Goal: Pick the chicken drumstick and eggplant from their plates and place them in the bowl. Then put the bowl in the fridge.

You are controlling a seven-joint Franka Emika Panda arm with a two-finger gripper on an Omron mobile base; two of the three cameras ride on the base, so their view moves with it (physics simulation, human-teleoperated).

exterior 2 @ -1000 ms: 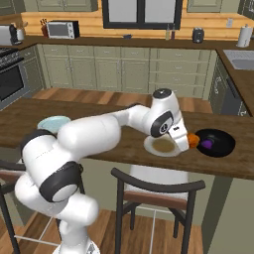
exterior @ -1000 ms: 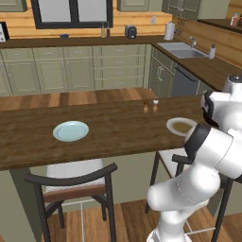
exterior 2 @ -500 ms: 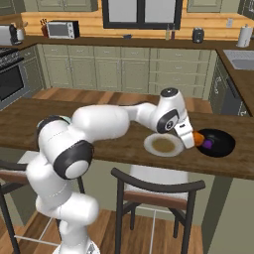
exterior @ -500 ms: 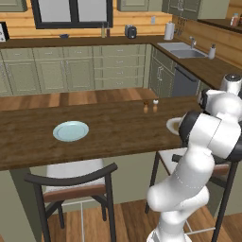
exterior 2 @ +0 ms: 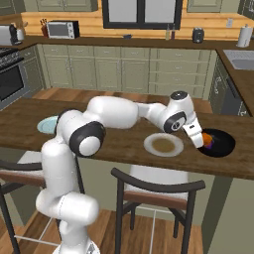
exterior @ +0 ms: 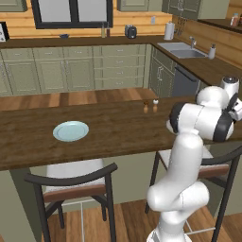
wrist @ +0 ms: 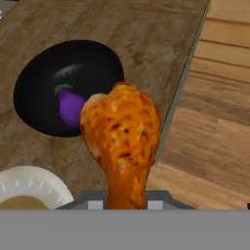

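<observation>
Right now our jaws are closed on the narrow shank of the chicken drumstick (wrist: 122,141), which rises fat end away from the hand in the hand view. In that view the bowl (wrist: 68,88) lies at about ten o'clock from the drumstick, with the eggplant (wrist: 71,106) already resting inside it, and the cream plate (wrist: 31,189) peeks in at seven o'clock. From the right base view the gripper (exterior 2: 200,141) hangs over the near rim of the bowl (exterior 2: 222,144), which sits at three o'clock of the plate (exterior 2: 163,144) on the counter (exterior 2: 124,144). We judge the release should wait until the fat end is well over the bowl's middle, since the counter edge is near; lower it, then part the jaws gently, beside the eggplant rather than on it.
</observation>
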